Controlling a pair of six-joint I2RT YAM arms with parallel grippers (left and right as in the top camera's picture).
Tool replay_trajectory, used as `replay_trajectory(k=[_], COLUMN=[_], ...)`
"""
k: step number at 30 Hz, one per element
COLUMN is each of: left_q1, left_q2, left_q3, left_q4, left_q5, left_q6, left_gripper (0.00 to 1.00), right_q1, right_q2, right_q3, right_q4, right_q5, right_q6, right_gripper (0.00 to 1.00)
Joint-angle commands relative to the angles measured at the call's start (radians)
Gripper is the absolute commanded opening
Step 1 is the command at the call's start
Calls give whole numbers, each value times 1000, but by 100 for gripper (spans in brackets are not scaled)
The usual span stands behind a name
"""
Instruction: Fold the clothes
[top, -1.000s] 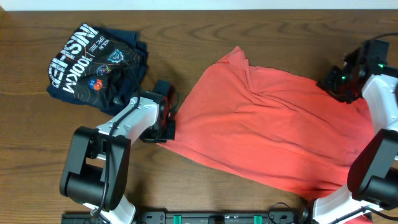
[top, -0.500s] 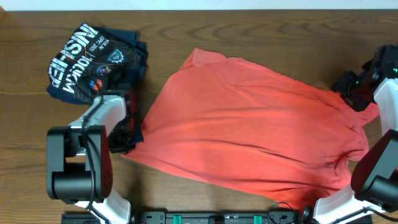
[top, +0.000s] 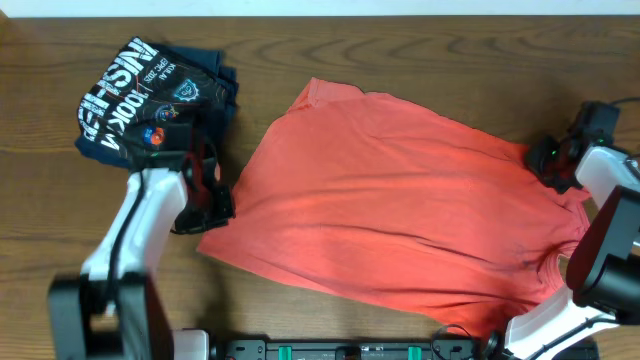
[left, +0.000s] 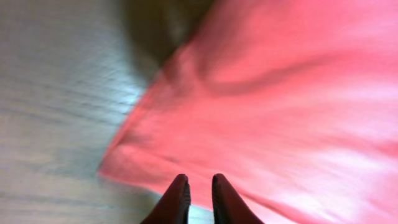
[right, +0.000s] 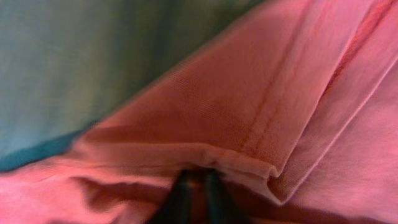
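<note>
The clothes, an orange-red T-shirt (top: 400, 210), lie spread out nearly flat across the middle of the wooden table. My left gripper (top: 222, 205) sits at the shirt's left edge. In the left wrist view its jaws (left: 199, 180) stand slightly apart with nothing between them, just short of the shirt's corner (left: 143, 162). My right gripper (top: 542, 160) is at the shirt's right side. Seen from the right wrist, its dark fingers (right: 198, 179) are close together, pushed in under a folded hem (right: 249, 165), with red fabric pinched between them.
A dark navy folded shirt (top: 150, 100) with white lettering lies at the back left, just behind my left arm. Bare wood (top: 450, 60) shows behind the T-shirt and along the front left. The arm bases stand at the front edge.
The T-shirt was drawn leftward and flattened out. My left gripper went left with the edge, then parted its jaws off it. My right gripper came down onto the right hem and closed.
</note>
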Motion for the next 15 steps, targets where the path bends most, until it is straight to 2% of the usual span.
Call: replay_trajectory(k=[1, 3, 6, 12, 15], left_q1=[2, 2, 2, -37, -93], left_q2=[-138, -200, -266, -296, -285], left_q3=[8, 8, 8, 8, 8], left_q4=[0, 3, 3, -2, 5], left_q5=[211, 268, 312, 333, 346], left_q6=[106, 106, 106, 106, 106], left_gripper=[26, 30, 33, 36, 40], right_q1=[-10, -10, -10, -10, -13], right_q2=[66, 115, 210, 320, 314], right_q3=[-56, -78, -83, -48, 26], right_q4=[74, 164, 357, 819, 844], right_q5=[5, -8, -109, -372, -423], right_q6=[152, 210, 222, 262, 260], right_gripper=[1, 1, 1, 1, 1])
